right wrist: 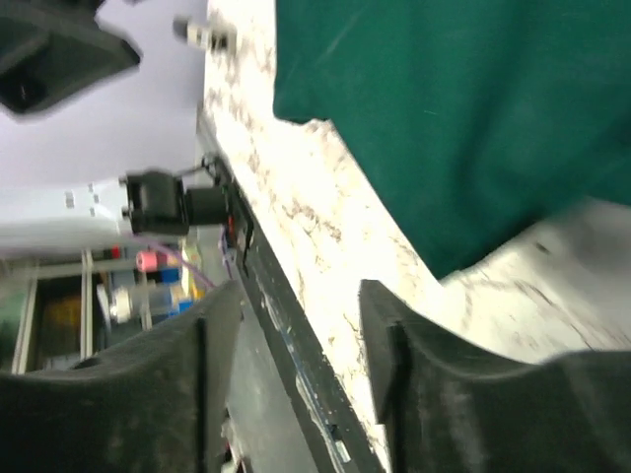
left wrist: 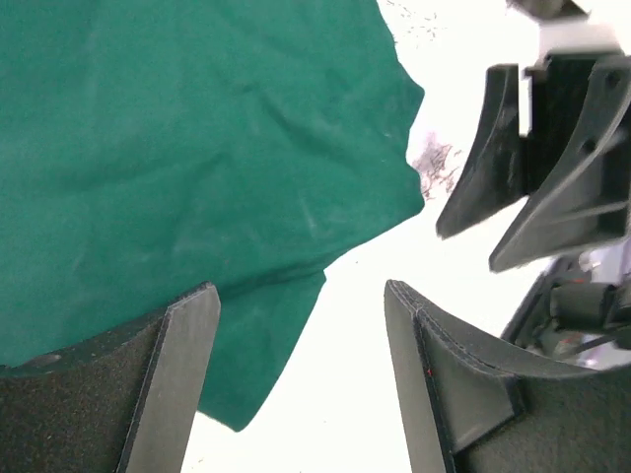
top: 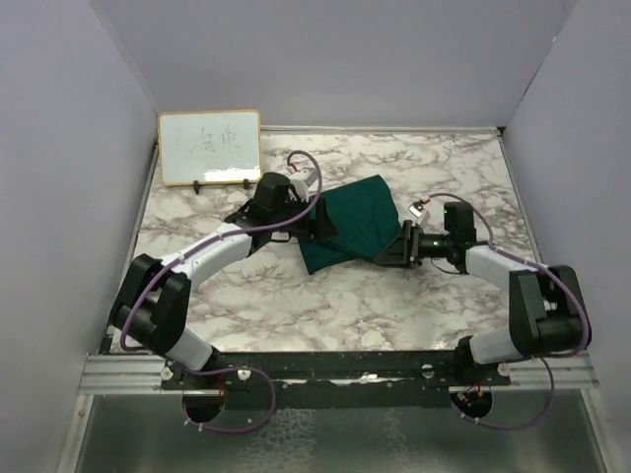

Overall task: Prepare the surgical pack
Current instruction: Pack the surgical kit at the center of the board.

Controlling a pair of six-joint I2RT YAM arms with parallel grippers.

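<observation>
The surgical pack is a dark green fabric drape (top: 352, 225), folded into a rumpled bundle in the middle of the marble table (top: 296, 305). My left gripper (top: 314, 225) sits at the bundle's left edge. In the left wrist view it is open (left wrist: 301, 291), with a loose corner of the drape (left wrist: 197, 148) lying beside its left finger (left wrist: 173, 374) and nothing gripped. My right gripper (top: 386, 248) is at the bundle's right edge, and it too is open (right wrist: 296, 291) and empty. The drape (right wrist: 473, 108) lies just beyond its fingers.
A wood-framed whiteboard (top: 209, 146) stands at the back left of the table. Grey walls close in the left, back and right sides. The right gripper's fingers (left wrist: 532, 168) appear close by in the left wrist view. The table's black front rail (right wrist: 286, 325) shows in the right wrist view.
</observation>
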